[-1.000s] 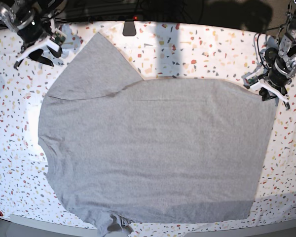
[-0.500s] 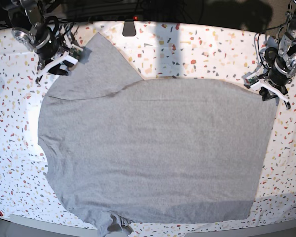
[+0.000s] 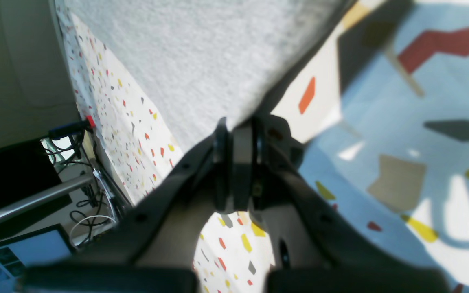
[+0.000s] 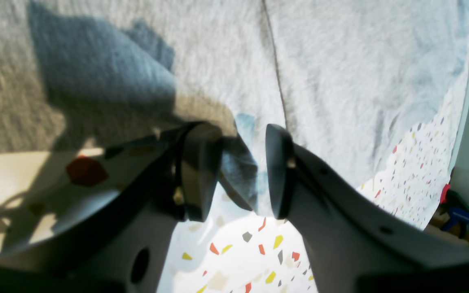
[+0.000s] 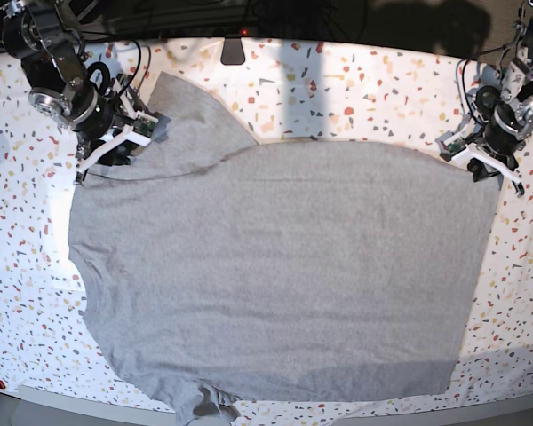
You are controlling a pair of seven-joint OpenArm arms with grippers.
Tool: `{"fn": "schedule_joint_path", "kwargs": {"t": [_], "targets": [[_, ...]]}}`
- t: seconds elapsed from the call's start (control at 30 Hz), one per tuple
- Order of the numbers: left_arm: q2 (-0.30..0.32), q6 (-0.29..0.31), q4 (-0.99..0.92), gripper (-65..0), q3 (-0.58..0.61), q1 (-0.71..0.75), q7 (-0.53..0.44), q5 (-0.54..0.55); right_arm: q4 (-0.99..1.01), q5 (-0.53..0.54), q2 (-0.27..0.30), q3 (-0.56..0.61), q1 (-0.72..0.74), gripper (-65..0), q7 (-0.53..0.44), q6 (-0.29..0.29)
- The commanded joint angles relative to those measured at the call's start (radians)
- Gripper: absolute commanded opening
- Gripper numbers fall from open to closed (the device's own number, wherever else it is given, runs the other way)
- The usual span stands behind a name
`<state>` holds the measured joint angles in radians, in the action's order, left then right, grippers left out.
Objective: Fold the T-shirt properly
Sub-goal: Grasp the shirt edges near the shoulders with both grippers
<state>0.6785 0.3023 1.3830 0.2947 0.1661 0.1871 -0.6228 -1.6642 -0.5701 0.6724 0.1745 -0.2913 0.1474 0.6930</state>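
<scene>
Showing no lettering, T-shirt (image 5: 275, 266)

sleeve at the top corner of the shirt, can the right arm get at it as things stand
Probably yes: the right gripper sits open at the sleeve edge of the T-shirt, and nothing lies between them.

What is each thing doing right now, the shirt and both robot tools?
T-shirt: spread flat on the table, plain side up, one sleeve sticking out at the far corner.
Left tool: shut, at the shirt's corner edge.
Right tool: open, low over the sleeve edge.
Table: speckled, under the shirt.
</scene>
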Motion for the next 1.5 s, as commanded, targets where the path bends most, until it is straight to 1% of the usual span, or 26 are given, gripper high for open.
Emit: {"fn": "schedule_joint_path", "kwargs": {"t": [0.0, 0.2, 0.33, 0.43, 0.47, 0.57, 0.67, 0.73, 0.8, 0.87, 1.03, 1.13, 1.27, 1.4, 1.47], "targets": [[0.015, 0.023, 0.0, -65.0, -0.004, 0.0, 0.045, 0.007, -0.008, 0.006, 0.021, 0.0, 0.009, -41.8, -0.008, 0.005], [0.015, 0.023, 0.0, -65.0, -0.004, 0.0, 0.052, 0.007, -0.007, 0.055, 0.068, 0.0, 0.02, -41.8, 0.0, 0.005], [0.015, 0.023, 0.0, -65.0, -0.004, 0.0, 0.052, 0.007, -0.006, 0.058, 0.074, 0.0, 0.023, -41.8, -0.001, 0.005], [0.015, 0.024, 0.0, -65.0, -0.004, 0.0, 0.052, 0.007, -0.004, 0.105, 0.079, 0.001, 0.028, -42.3, 0.003, 0.005], [0.014, 0.023, 0.0, -65.0, -0.004, 0.0, 0.052, 0.007, 0.0, 0.117, 0.08, 0.001, 0.029, -44.3, 0.006, 0.005], [0.015, 0.023, 0.0, -65.0, -0.004, 0.0, 0.052, 0.007, 0.027, 0.163, 0.087, 0.002, 0.031, -53.8, 0.045, 0.005], [0.014, 0.023, 0.0, -65.0, -0.004, 0.0, 0.052, 0.007, 0.074, 0.163, 0.09, 0.002, 0.035, -59.1, 0.059, 0.005], [0.015, 0.023, 0.0, -65.0, -0.004, 0.0, 0.052, 0.007, 0.098, 0.163, 0.09, 0.002, 0.036, -64.9, 0.059, 0.005], [0.015, 0.023, 0.0, -65.0, -0.004, 0.0, 0.051, 0.008, 0.104, 0.164, 0.09, 0.002, 0.036, -65.0, 0.056, 0.005], [0.015, 0.023, 0.0, -65.0, -0.004, 0.0, 0.051, 0.035, 0.101, 0.183, 0.09, 0.002, 0.036, -65.0, 0.056, 0.005], [0.015, 0.023, 0.0, -65.0, -0.004, 0.0, 0.053, 0.13, 0.06, 0.307, 0.09, -0.018, 0.036, -65.0, 0.079, 0.005], [0.018, 0.023, 0.005, -65.0, -0.006, 0.0, 0.057, 0.198, 0.018, 0.402, 0.09, -0.072, 0.036, -65.0, 0.132, 0.005], [0.04, 0.023, 0.057, -65.0, -0.006, 0.005, 0.089, 0.314, -0.034, 0.525, 0.09, -0.172, 0.029, -65.0, 0.198, 0.005], [0.076, 0.014, 0.138, -65.0, -0.006, 0.032, 0.109, 0.383, -0.083, 0.576, 0.09, -0.246, -0.019, -65.0, 0.206, 0.005], [0.088, -0.018, 0.171, -65.0, -0.008, 0.057, 0.121, 0.389, -0.107, 0.579, 0.09, -0.274, -0.06, -65.0, 0.205, 0.005]]}}
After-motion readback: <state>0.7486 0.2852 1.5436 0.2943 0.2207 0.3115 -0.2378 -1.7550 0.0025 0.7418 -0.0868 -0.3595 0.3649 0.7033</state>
